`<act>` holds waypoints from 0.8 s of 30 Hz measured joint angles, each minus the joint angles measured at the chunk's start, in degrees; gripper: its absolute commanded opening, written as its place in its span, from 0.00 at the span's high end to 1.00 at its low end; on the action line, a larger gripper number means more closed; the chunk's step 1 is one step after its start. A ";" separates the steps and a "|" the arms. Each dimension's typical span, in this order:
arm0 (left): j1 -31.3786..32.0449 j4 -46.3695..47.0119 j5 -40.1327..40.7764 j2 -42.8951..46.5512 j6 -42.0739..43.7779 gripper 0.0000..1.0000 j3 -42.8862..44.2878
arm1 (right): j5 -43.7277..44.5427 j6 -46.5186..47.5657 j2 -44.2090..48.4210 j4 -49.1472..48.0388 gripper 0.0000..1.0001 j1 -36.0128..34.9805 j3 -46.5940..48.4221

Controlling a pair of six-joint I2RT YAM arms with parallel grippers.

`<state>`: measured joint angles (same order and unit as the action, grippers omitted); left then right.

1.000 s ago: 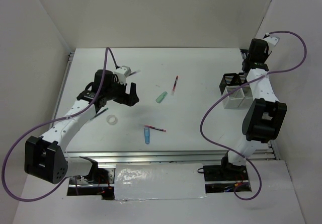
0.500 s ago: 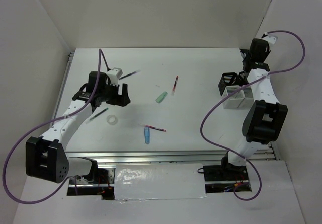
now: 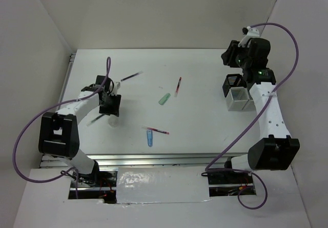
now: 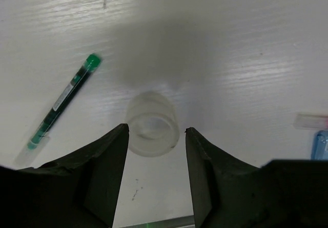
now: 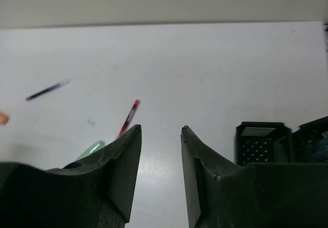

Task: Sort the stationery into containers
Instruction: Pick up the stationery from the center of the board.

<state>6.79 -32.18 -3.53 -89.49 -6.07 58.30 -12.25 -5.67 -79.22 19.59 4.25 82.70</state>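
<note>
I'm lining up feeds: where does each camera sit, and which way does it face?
Top external: above and behind, looking down at the table; left arm, right arm show.
Left wrist: looks down past the left gripper at a clear ring.
Right wrist: looks past the right gripper across the table.
Shared: red pen, top and right wrist.

blue item: cut off right | orange piece: cut off left

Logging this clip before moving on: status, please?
Left gripper open, astride white ring, not gripped yet. Right gripper open, empty, near bins. Green pen beside ring, clear of jaws.
</note>
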 measured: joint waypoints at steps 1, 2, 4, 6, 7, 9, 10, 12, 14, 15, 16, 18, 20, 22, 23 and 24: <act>-0.35 -0.52 0.63 -0.59 0.09 0.41 0.55 | -1.36 0.31 0.02 0.55 0.56 -0.70 -0.37; -0.68 -0.81 1.05 -0.98 0.11 0.41 0.90 | -2.49 0.61 0.02 1.11 0.56 -1.36 -0.79; -1.44 -1.11 1.79 -1.38 0.13 0.41 1.16 | -4.20 1.16 0.02 2.75 0.56 -2.54 -2.10; -2.16 -1.49 2.21 -1.57 0.13 0.41 1.16 | -5.44 1.68 0.02 4.26 0.57 -3.56 -2.99; -2.45 -1.62 2.29 -1.64 0.13 0.42 1.16 | -5.68 1.99 0.02 4.70 0.57 -4.22 -3.39; -2.99 -1.75 2.49 -2.03 0.15 0.45 1.16 | -6.23 2.58 0.02 5.60 0.57 -5.75 -3.61; -3.23 -1.73 2.58 -2.38 0.15 0.47 1.16 | -6.47 2.80 0.02 5.79 0.57 -6.43 -3.61; -3.72 -1.92 2.71 -3.45 0.31 0.52 1.16 | -6.73 3.34 0.02 5.84 0.57 -7.65 -3.61; -4.15 -2.21 2.84 -4.70 0.46 0.54 1.16 | -6.97 3.74 0.02 5.88 0.57 -8.55 -3.61; -4.35 -2.32 2.82 -5.20 0.55 0.55 1.16 | -7.08 3.87 0.02 5.95 0.57 -8.79 -3.61; -4.52 -2.38 2.82 -5.68 0.98 0.55 1.16 | -7.19 3.96 0.02 6.05 0.57 -9.01 -3.61; -4.74 -2.49 2.80 -6.29 1.31 0.55 1.16 | -7.69 4.11 0.02 6.29 0.57 -9.38 -3.63; -4.81 -2.49 2.78 -6.32 1.40 0.58 1.16 | -8.15 4.13 0.02 6.67 0.57 -9.53 -3.72; -4.83 -2.49 2.60 -6.34 1.46 0.63 1.16 | -8.70 4.07 0.24 6.91 0.56 -9.90 -4.15; -4.83 -2.47 2.27 -6.38 1.44 0.69 1.16 | -9.27 3.98 0.37 7.10 0.55 -10.12 -4.44; -4.83 -2.47 1.70 -6.43 1.57 0.71 1.16 | -9.88 3.56 0.59 7.26 0.53 -10.36 -4.74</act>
<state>1.96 -34.65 -1.83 -95.92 -4.49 59.46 -22.13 -2.11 -78.63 26.85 -6.11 77.95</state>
